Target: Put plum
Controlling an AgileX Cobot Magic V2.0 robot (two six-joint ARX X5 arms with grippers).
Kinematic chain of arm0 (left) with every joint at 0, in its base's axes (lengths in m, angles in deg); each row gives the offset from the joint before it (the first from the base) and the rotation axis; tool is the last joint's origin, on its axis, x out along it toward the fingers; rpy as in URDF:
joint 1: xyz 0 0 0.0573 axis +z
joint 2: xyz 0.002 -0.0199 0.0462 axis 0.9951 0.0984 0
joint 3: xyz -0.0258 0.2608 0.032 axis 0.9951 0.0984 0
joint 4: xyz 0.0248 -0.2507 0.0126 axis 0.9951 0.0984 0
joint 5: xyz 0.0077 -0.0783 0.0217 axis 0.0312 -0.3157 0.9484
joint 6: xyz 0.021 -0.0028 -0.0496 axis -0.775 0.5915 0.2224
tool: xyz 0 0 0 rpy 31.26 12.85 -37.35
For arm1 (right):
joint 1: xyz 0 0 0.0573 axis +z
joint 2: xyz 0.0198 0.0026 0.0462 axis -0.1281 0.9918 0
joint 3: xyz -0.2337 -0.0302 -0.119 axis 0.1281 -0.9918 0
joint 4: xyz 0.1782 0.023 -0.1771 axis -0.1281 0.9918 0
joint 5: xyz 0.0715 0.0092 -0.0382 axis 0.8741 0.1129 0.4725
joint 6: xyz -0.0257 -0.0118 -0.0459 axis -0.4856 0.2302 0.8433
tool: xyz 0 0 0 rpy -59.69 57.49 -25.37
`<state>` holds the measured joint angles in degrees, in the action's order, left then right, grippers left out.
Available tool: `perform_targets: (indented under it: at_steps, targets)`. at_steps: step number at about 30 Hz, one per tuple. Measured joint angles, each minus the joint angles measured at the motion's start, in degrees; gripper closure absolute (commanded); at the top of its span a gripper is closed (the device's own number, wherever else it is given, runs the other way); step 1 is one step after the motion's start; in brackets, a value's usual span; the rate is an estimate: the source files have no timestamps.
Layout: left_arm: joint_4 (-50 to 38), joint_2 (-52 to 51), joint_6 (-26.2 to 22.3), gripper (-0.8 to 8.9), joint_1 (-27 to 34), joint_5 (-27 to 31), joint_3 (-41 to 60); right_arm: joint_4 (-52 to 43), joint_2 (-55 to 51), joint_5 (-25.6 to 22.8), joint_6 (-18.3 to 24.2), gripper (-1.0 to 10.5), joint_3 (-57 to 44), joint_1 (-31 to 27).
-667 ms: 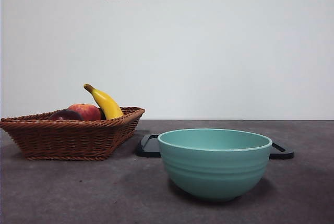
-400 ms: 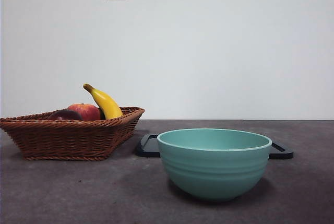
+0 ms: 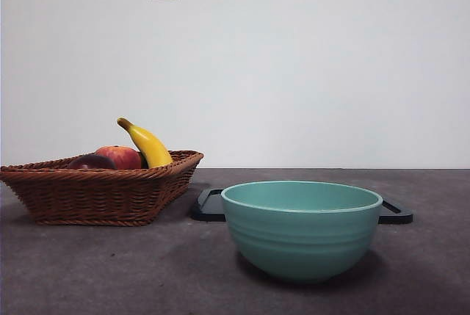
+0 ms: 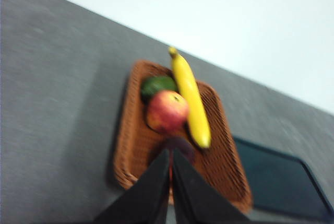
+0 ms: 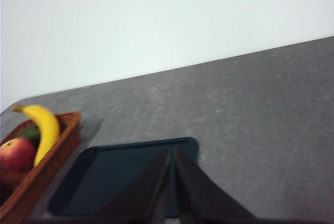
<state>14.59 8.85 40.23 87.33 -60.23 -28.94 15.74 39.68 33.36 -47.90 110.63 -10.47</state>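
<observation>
The plum (image 3: 91,162) is a dark maroon fruit lying in the wicker basket (image 3: 103,194) at the left, beside a red-orange peach (image 3: 121,157) and a yellow banana (image 3: 149,145). In the left wrist view the plum (image 4: 182,145) peeks out just past my left gripper (image 4: 170,153), which hovers well above the basket (image 4: 130,145) with its jaws shut and empty. My right gripper (image 5: 173,152) is shut too, holding nothing, above a black tray (image 5: 115,174). Neither arm appears in the front view.
A teal bowl (image 3: 302,228) stands in the front middle of the table. The flat black tray (image 3: 396,214) lies behind it, to the right of the basket. A green fruit (image 4: 158,84) sits at the basket's far end. A wall stands behind the table.
</observation>
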Motion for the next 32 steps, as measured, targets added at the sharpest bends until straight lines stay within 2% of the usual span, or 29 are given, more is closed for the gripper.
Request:
perform_targets:
  at_steps: [10, 13, 18, 24, 28, 32]
  targets:
    - [14.4, 19.5, -10.6, 8.05, -1.4, -12.9, -18.4, 18.0, 19.7, 12.9, 7.1, 9.4, 20.2, 0.1]
    - [18.8, 24.3, -13.6, 8.05, -3.0, -15.8, -23.1, 23.4, 25.1, 15.3, 9.7, 9.4, 25.5, 1.3]
    - [26.7, 30.3, -18.5, 8.05, -6.4, -16.9, -30.2, 31.2, 32.7, 16.4, 13.8, 9.4, 32.3, 5.2]
    - [38.9, 34.0, -26.0, 8.05, -12.6, -18.4, -38.1, 39.3, 38.4, 16.5, 19.0, 9.4, 36.8, 15.7]
    - [42.5, 34.0, -27.6, 8.05, -14.6, -18.4, -38.1, 42.0, 38.6, 16.5, 20.7, 9.4, 36.8, 21.3]
    - [42.4, 34.0, -27.9, 8.04, -14.9, -18.4, -38.1, 42.1, 38.6, 16.4, 21.4, 9.4, 36.8, 22.6]
